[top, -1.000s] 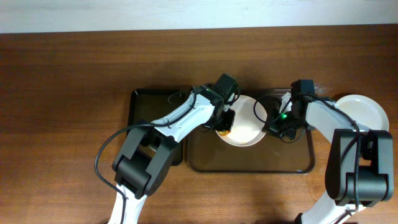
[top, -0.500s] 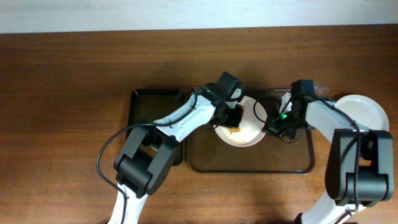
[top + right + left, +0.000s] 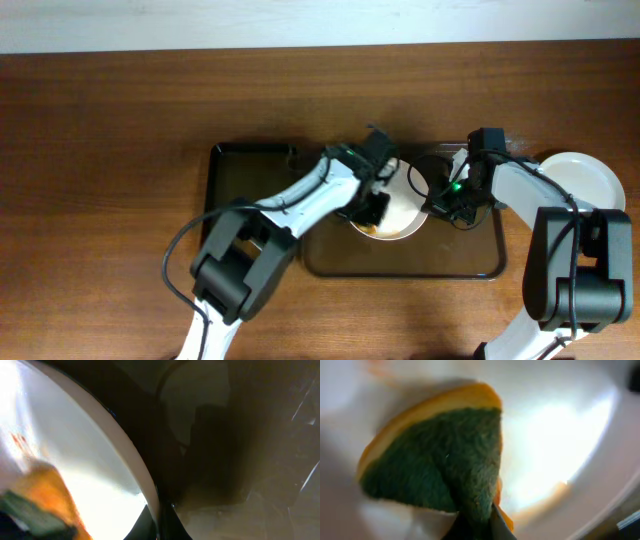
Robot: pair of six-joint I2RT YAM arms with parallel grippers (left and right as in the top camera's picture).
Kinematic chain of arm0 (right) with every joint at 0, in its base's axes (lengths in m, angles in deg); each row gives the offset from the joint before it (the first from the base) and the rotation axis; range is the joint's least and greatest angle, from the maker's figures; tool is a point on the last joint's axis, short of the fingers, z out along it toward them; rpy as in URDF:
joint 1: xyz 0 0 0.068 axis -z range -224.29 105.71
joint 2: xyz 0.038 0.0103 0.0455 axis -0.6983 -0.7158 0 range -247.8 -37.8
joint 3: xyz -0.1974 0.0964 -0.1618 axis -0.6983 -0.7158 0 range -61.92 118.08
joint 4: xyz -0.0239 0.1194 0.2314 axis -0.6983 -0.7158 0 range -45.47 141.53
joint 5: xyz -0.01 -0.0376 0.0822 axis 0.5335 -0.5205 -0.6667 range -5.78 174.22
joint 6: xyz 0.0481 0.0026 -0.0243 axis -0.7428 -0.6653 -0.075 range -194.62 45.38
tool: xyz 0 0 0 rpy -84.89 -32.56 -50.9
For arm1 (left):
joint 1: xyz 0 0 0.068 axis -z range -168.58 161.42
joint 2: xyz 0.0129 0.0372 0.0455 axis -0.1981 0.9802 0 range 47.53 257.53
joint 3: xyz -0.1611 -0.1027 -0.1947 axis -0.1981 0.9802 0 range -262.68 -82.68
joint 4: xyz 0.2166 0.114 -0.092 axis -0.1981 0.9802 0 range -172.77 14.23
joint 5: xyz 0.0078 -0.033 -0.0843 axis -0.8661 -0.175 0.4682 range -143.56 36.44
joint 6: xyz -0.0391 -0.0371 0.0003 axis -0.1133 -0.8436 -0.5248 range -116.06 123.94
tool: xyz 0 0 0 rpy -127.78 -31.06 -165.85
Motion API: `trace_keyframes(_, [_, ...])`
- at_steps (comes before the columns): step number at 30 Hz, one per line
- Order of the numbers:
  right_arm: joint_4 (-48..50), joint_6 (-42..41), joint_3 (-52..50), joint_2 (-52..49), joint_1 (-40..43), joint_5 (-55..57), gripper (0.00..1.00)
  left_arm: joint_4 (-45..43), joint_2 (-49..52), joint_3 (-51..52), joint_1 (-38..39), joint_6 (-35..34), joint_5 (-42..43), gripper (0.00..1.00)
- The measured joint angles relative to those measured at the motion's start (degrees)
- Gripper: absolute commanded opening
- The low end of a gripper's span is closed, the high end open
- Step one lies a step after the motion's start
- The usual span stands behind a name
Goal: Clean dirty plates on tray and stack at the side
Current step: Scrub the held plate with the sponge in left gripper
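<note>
A white plate lies on the dark brown tray and has orange sauce near its front edge. My left gripper is shut on a green and orange sponge and presses it onto the plate's inside. My right gripper is shut on the plate's right rim. In the right wrist view the rim runs between the fingers, and the sponge shows at the lower left. A plain white plate lies on the table to the right of the tray.
A narrower black tray lies against the brown tray's left side, under my left arm. Clear plastic wrap lies at the brown tray's back right. The wooden table reaches out on all sides.
My left gripper has slid the sponge from the plate's front left toward its front edge. The right gripper and the plate have stayed in place.
</note>
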Motion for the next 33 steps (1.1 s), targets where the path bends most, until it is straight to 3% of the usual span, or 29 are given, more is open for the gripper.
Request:
trace_keyframes(3, [0.0,0.2,0.0,0.0,0.0,0.0,0.04,-2.6,0.0,0.2,3.6,0.9,1.3,0.0])
trace_keyframes(9, [-0.4,-0.3,0.0,0.0,0.0,0.0,0.04,-9.8,0.3,0.8,2.9,0.6,-2.1,0.0])
trace_keyframes(14, [-0.5,-0.8,0.0,0.0,0.0,0.0,0.04,-17.1,1.2,0.7,-0.9,-1.5,-14.1,0.0])
trace_keyframes(17, [-0.5,-0.7,0.0,0.0,0.0,0.0,0.04,-16.3,1.4,0.4,-3.7,-1.6,-15.7,0.0])
trace_keyframes(21, [-0.8,-0.5,0.0,0.0,0.0,0.0,0.04,-10.4,1.3,-0.6,-6.3,-1.7,-5.9,0.0])
trace_keyframes(26, [-0.9,0.1,0.0,0.0,0.0,0.0,0.04,-4.4,2.9,0.0,-6.5,-1.6,18.7,0.0])
trace_keyframes(33, [-1.1,0.6,0.0,0.0,0.0,-0.1,0.04,-3.8,3.7,0.6,-4.2,-1.6,25.3,0.0])
